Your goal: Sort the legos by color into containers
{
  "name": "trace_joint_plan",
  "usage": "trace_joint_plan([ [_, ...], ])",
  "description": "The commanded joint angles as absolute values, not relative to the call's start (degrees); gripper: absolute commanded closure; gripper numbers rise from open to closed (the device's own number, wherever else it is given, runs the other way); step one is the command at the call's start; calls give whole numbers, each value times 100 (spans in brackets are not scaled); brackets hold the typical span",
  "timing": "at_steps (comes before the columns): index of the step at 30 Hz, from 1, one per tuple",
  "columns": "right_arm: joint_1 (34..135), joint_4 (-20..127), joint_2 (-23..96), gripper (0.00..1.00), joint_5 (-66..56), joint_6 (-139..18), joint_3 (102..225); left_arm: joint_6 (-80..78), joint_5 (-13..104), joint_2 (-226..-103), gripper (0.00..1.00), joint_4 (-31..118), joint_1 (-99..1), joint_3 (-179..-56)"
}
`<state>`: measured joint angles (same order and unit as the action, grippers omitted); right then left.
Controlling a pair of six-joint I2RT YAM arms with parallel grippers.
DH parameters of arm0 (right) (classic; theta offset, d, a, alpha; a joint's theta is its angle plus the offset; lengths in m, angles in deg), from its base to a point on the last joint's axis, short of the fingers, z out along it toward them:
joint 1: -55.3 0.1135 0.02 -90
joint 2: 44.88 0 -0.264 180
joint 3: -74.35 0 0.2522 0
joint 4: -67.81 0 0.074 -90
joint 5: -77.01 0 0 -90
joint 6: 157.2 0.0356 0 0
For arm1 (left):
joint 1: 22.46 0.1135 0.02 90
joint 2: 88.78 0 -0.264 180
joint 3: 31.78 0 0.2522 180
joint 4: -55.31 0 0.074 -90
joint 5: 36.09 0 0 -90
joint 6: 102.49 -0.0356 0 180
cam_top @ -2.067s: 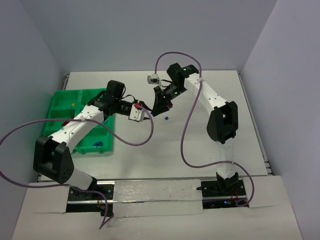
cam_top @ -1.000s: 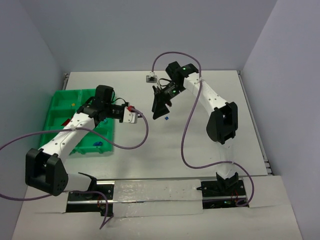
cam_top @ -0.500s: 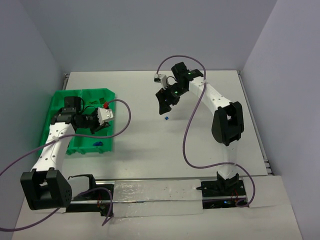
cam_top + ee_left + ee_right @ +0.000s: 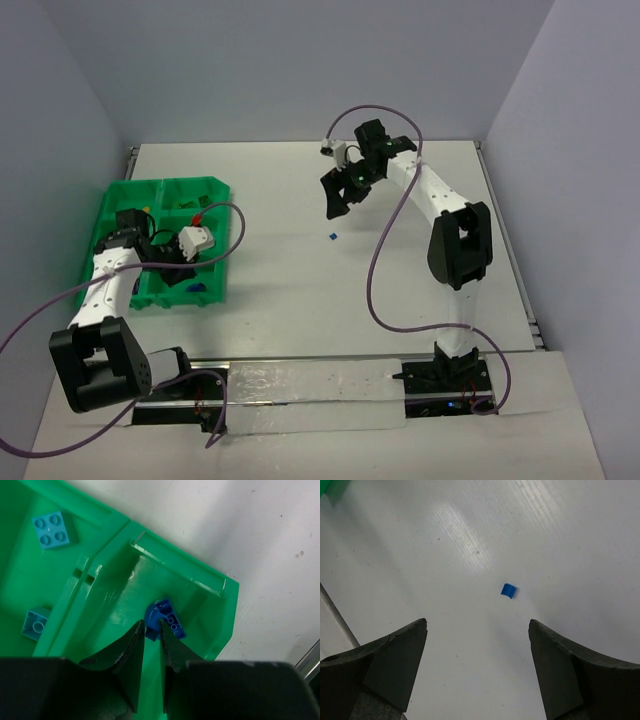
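My left gripper is down in the near right bin of the green tray, open by a narrow gap. A dark blue curved lego lies at its fingertips; whether they touch it I cannot tell. In the top view this gripper sits over the tray's front right corner, beside a blue lego. Two light blue legos lie in the neighbouring bins. My right gripper hangs wide open and empty above a small blue lego on the white table, which also shows in the top view below that gripper.
The far bins of the tray hold a few small pieces, one yellow and some green and orange. Purple cables loop from both arms over the table. Grey walls close off the table at the left, back and right.
My left arm swung from the table's middle to the tray's near right bin, and its jaws narrowed a little. My right gripper came down toward the blue lego on the table.
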<state>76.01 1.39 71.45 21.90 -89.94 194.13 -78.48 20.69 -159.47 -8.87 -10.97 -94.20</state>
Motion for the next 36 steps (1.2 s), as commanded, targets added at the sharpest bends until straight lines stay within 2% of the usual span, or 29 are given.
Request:
trace_joint_plan([
  [1,7484,308,6851,11,2163,-8933,19387,-7722,2209,-15996,66,-683,-1024,-9480],
  [2,7467,307,6835,11,2163,-8935,19377,-7725,2209,-16005,58,-694,-1024,-9552],
  [4,7441,323,6809,11,2163,-8935,19322,-7770,2140,-16044,50,-832,-1024,-9738],
  [7,7371,365,6758,11,2148,-8928,19222,-7776,2016,-16084,44,-1022,-1017,-10033],
  [10,7261,489,6700,11,2105,-8840,19100,-7543,1469,-16130,42,-1218,-1066,-10749],
  [12,7089,632,6630,11,2090,-8662,19007,-6780,1115,-16232,40,-980,-1426,-11224],
  [17,6586,977,6559,11,1920,-8193,18894,-4732,1988,-16777,42,812,-3312,-11523],
  [19,6413,993,6546,11,1811,-8153,18887,-3860,2422,-17531,42,1367,-4128,-11748],
  [21,6322,975,6536,11,1739,-8179,18880,-3442,2852,-18308,46,1253,-4602,-12258],
  [23,6234,959,6489,10,1661,-8219,18835,-3196,2997,-19023,52,941,-4816,-13069],
  [26,6159,969,6382,10,1563,-8281,18639,-2772,3105,-20089,50,897,-5221,-13972],
  [36,5988,975,5997,10,1425,-8451,18233,-2489,3932,-21523,51,859,-6024,-15107],
])
